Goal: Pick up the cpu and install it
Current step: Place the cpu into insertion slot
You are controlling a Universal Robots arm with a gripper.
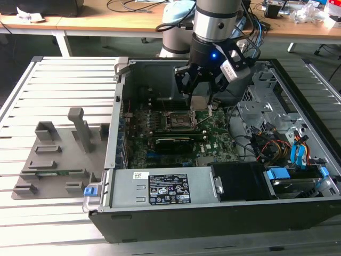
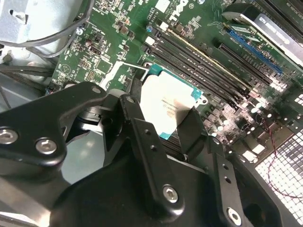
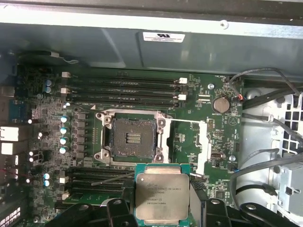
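My gripper (image 1: 199, 97) hangs inside the open computer case, shut on the cpu (image 1: 200, 103). In both wrist views the cpu (image 3: 162, 196) (image 2: 166, 100) is a flat square chip with a pale silver top and a green edge, held between the black fingers (image 2: 138, 130). It is in the air above the green motherboard (image 3: 215, 130). The black socket (image 3: 132, 137) lies open and bare, with its metal frame around it, a short way from the chip. In the exterior view the socket (image 1: 179, 122) sits just below and to the left of the gripper.
A grey fixture tray (image 1: 58, 154) lies on the slatted table at the exterior view's left. Memory slots (image 3: 123, 87) run beside the socket. A drive cage with loose cables (image 1: 277, 133) fills the case's right, and a long black card (image 1: 178, 141) lies near the socket.
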